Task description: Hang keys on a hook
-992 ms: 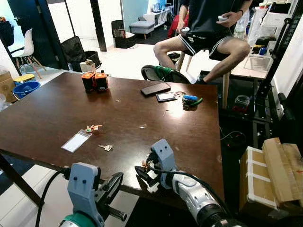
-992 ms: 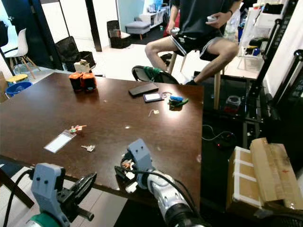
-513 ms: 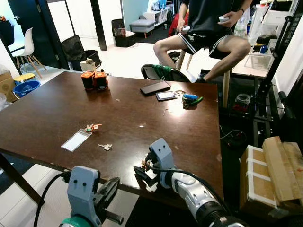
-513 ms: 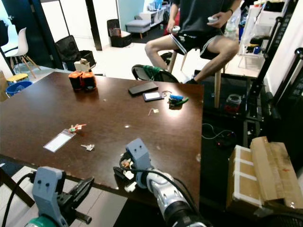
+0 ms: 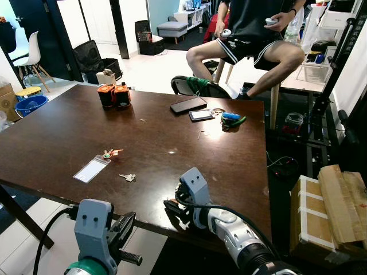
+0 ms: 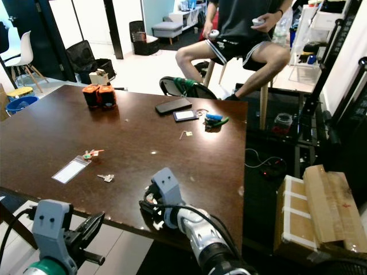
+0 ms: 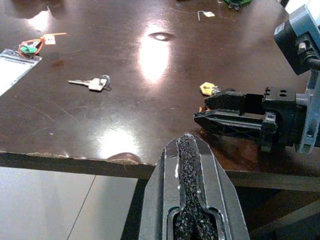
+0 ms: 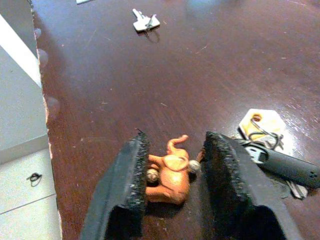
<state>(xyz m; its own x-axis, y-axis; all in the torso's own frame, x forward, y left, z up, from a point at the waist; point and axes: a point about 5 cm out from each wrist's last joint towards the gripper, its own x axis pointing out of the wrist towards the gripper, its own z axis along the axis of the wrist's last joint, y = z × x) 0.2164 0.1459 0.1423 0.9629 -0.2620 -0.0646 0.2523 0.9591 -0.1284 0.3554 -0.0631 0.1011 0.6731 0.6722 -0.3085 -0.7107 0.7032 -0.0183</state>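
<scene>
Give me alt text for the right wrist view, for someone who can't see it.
The right claw sits low over a dark wooden table, its two black fingers on either side of a small orange elephant charm. A yellow-tagged key bunch lies just beside it, and a silver key pair lies farther off.

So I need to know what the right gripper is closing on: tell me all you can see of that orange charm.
The orange charm is a small elephant figure with a raised trunk, plastic-looking. It lies on the dark wooden table near the table's front edge, between the right gripper's two black fingers, which stand either side of it. Beside it lie a yellowish tag and keyring.
</scene>
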